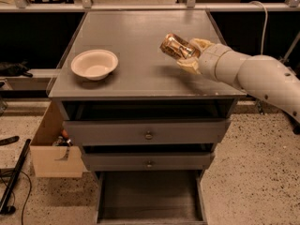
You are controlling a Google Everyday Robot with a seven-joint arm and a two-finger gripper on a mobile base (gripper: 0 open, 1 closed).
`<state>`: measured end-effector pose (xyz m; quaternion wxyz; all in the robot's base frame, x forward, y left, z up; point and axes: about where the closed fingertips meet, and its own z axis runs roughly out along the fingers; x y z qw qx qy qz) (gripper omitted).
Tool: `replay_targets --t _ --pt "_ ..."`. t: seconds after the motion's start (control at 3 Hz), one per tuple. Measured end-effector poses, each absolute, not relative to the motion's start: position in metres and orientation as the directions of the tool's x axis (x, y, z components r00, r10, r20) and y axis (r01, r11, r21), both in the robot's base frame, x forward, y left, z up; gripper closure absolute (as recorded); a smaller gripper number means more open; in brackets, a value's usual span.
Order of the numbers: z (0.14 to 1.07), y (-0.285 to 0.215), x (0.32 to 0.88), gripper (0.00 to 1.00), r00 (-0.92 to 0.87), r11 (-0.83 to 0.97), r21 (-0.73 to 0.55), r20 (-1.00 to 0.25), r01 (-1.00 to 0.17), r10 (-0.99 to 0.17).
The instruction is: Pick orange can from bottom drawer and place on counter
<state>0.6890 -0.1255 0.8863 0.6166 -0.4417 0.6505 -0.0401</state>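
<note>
My gripper (186, 55) comes in from the right on a white arm and is opening around the orange can (174, 46). The can is orange-brown and gold with silvery ends, tilted on its side, and a little above the right part of the counter (140, 32). The bottom drawer (150, 193) stands pulled open below the two knobbed drawers, and its dark flat interior shows nothing inside.
A cream bowl (94, 64) sits on the left part of the counter. A cardboard box (49, 149) stands on the floor left of the cabinet, with dark cables beside it. A rail runs behind the counter.
</note>
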Motion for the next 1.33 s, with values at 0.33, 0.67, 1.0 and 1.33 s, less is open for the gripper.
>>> replay_targets --t 0.33,0.67,1.0,1.33 --pt "0.8863 -0.1255 0.689 0.5 0.151 0.607 -0.597 -0.767 -0.525 -0.624" --pt "0.8863 -0.1255 0.689 0.27 0.151 0.607 -0.597 -0.767 -0.525 -0.624" --pt "0.8863 -0.1253 0.689 0.0 0.151 0.607 -0.597 -0.767 -0.525 -0.624" --pt "0.8863 -0.1253 0.689 0.0 0.151 0.607 -0.597 -0.767 -0.525 -0.624"
